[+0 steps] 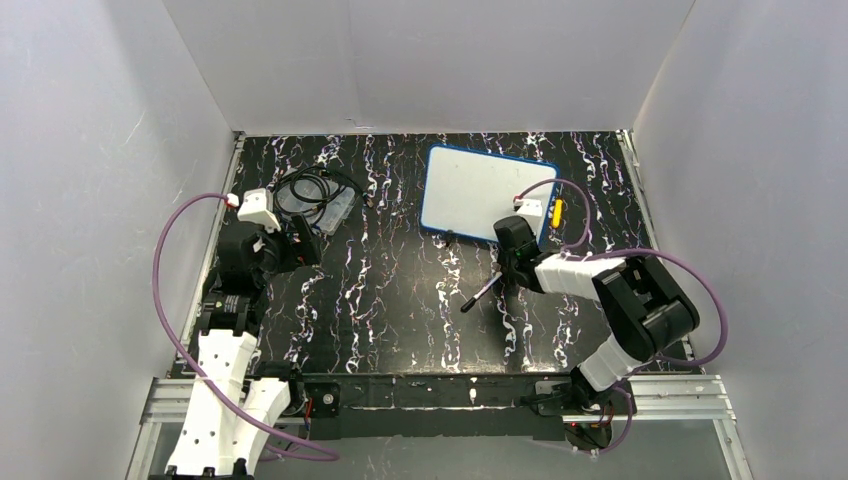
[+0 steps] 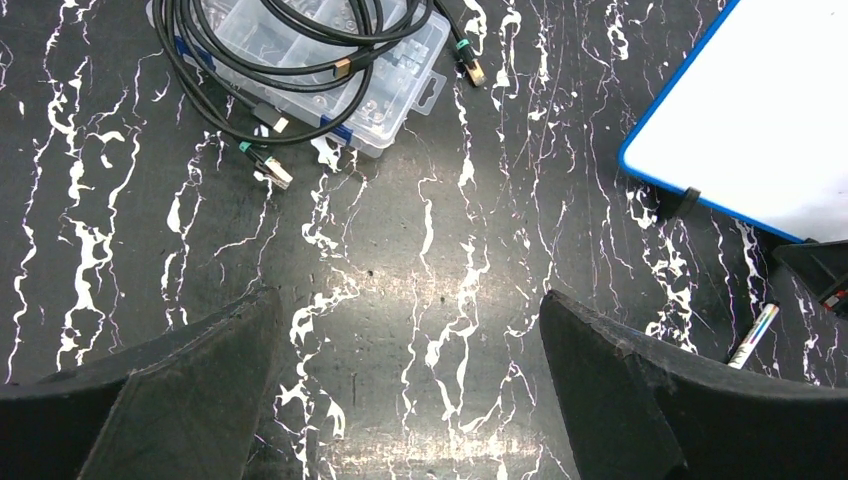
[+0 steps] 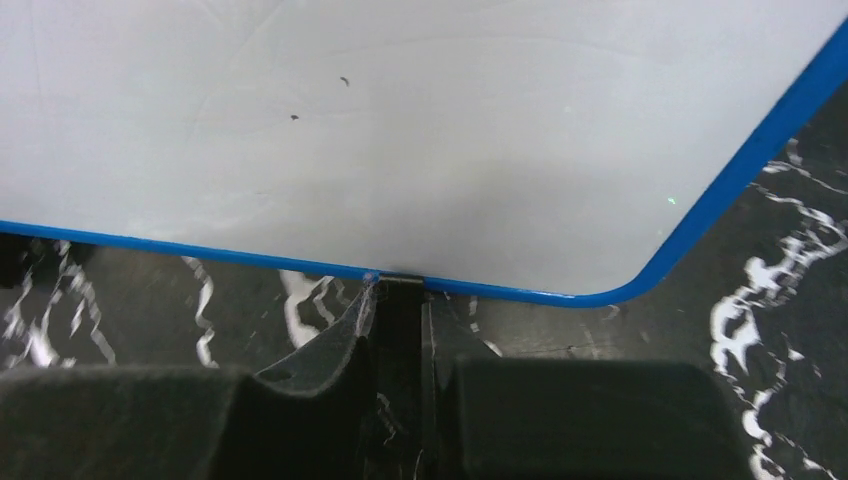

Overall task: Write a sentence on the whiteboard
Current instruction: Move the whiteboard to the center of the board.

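The whiteboard lies flat at the back of the table, right of centre, with a blue rim. No sentence shows on it. In the right wrist view the whiteboard is blank except for two tiny dark specks. My right gripper is at the board's near right corner, shut on a black clip at the rim; a marker lies on the table toward the near left. In the right wrist view the right gripper holds the black clip at the rim. My left gripper is open and empty over the table at the left; it also shows in the left wrist view.
A clear plastic compartment box with black cables coiled on it lies at the back left, also in the left wrist view. Another black clip sits on the board's near rim. A small yellow object is by the board's right edge. White walls enclose the table.
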Action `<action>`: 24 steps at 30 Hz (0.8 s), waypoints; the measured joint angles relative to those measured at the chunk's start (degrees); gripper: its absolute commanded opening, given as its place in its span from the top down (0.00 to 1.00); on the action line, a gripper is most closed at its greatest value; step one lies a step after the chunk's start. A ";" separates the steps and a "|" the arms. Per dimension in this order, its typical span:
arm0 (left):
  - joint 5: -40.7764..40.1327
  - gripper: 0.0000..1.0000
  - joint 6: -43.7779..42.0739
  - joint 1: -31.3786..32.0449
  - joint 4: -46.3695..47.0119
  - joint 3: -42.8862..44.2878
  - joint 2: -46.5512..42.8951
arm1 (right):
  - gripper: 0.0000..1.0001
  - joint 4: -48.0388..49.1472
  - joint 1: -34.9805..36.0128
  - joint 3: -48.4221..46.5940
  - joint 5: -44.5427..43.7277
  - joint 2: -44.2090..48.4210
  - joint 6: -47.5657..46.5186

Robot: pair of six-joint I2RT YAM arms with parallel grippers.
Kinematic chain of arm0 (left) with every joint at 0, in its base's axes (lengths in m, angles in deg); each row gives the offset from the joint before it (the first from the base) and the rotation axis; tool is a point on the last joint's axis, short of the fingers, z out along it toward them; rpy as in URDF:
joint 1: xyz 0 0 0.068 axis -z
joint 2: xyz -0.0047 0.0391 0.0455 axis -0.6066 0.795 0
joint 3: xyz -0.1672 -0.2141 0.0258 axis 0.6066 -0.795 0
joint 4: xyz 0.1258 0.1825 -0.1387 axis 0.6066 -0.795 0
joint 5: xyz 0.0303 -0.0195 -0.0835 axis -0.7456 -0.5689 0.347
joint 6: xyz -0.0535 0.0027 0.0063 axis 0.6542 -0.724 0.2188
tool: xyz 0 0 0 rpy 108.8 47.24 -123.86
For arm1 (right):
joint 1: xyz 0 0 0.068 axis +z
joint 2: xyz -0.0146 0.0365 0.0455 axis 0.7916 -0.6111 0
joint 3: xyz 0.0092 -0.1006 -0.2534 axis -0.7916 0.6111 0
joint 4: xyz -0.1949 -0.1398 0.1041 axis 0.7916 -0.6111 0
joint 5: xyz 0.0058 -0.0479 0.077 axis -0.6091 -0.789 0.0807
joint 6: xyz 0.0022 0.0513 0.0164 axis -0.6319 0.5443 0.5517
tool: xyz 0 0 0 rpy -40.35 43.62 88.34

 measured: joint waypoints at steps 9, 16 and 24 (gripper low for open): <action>6.21 0.01 -0.61 0.00 1.49 -0.11 0.52 | 0.99 6.80 1.31 3.06 15.41 1.84 -12.20; 12.59 0.01 -0.87 0.02 3.98 -0.42 0.94 | 0.99 7.54 4.92 3.06 21.53 1.81 -18.18; 16.46 0.06 -0.96 0.81 4.81 -0.96 1.99 | 0.62 7.04 9.64 3.02 23.47 2.23 -19.71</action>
